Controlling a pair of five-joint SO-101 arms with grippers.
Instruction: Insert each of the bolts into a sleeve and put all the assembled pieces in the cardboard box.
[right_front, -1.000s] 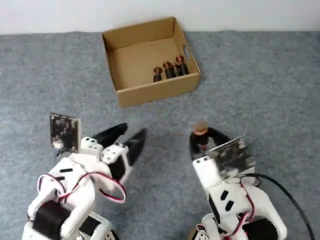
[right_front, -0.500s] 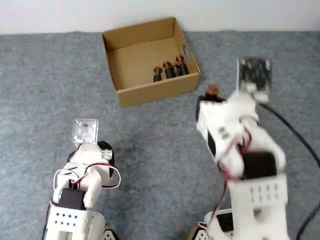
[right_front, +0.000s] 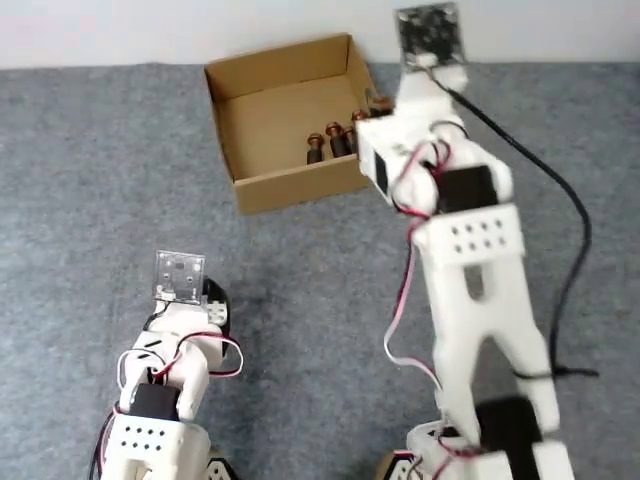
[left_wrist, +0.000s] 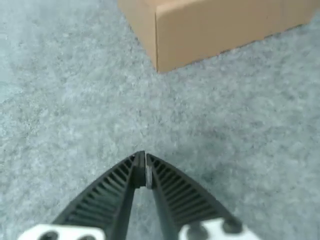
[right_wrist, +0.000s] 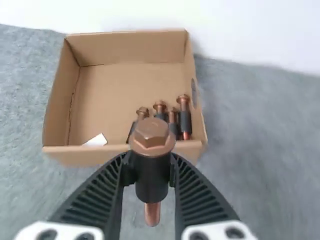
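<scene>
High view, starting at the left: how is your left arm (right_front: 165, 370) posed?
— Folded back low near my base, well apart from the cardboard box (right_front: 300, 185). My left end effector (left_wrist: 141, 157) hangs over the grey desk (right_front: 90, 180) with its ribbed black fingers pressed together at the tips.

And the box in the middle?
— Plain brown card, open-topped, with a slot-shaped cutout (right_front: 372, 100) in its right wall. Several assembled pieces (right_front: 335, 142) lie in a row near that wall, copper heads on black sleeves. A white slip (right_wrist: 95, 141) rests in a near corner. I cannot read any print on it.

Then the right arm (right_front: 470, 260)?
— Stretched far forward, its wrist at the box's right wall. My right end effector (right_wrist: 148, 162) is clamped on a black sleeve (right_wrist: 150, 182) held upright, with a copper bolt (right_wrist: 152, 136) through it. The hexagonal flanged head is on top and the smooth tip pokes out below. In the right wrist view this piece sits in front of the box's near wall. Whether it is over the inside I cannot tell.

The desk's surface?
— Grey, felt-like, mottled.
</scene>
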